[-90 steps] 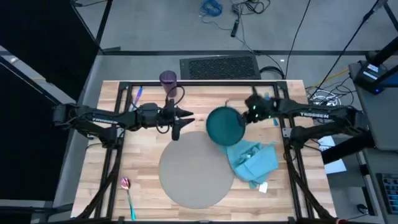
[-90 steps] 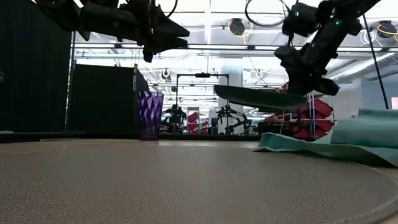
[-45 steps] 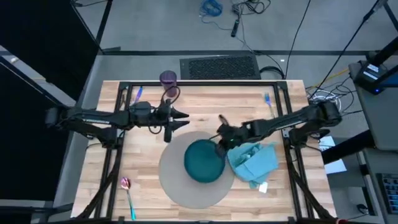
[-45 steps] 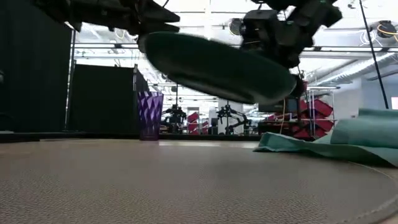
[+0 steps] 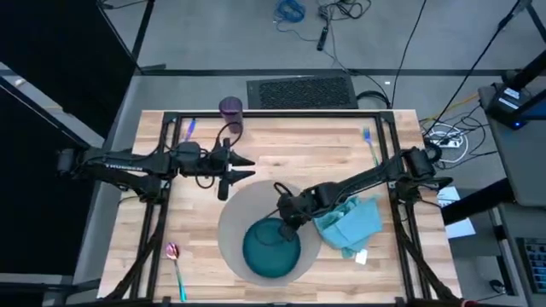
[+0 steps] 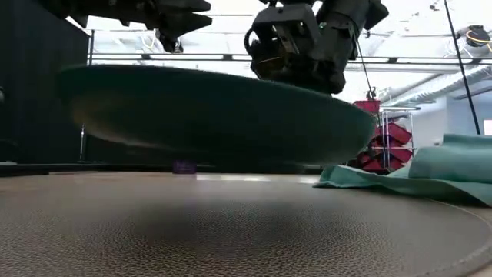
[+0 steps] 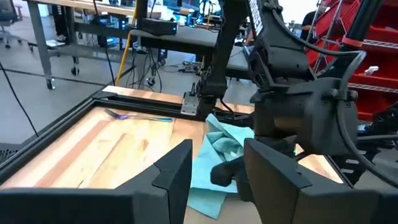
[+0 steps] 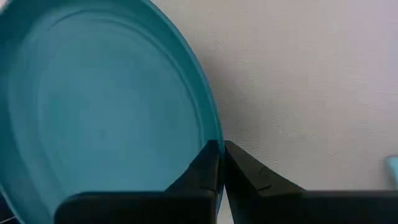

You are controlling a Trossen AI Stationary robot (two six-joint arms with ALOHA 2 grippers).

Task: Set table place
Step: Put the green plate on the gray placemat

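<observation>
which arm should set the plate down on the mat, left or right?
Right. Its hand is shut on the rim of the teal plate, held just above the grey mat in the low view. The left hand hangs open over bare table, holding nothing.

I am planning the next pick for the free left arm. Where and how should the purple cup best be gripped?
The purple cup stands upright at the table's far edge, just beyond the open left gripper. Probably grip its side wall near the rim, coming level from the near side: the tapered wall suits two fingers. The right gripper is busy, pinching the teal plate's rim above the mat.
</observation>
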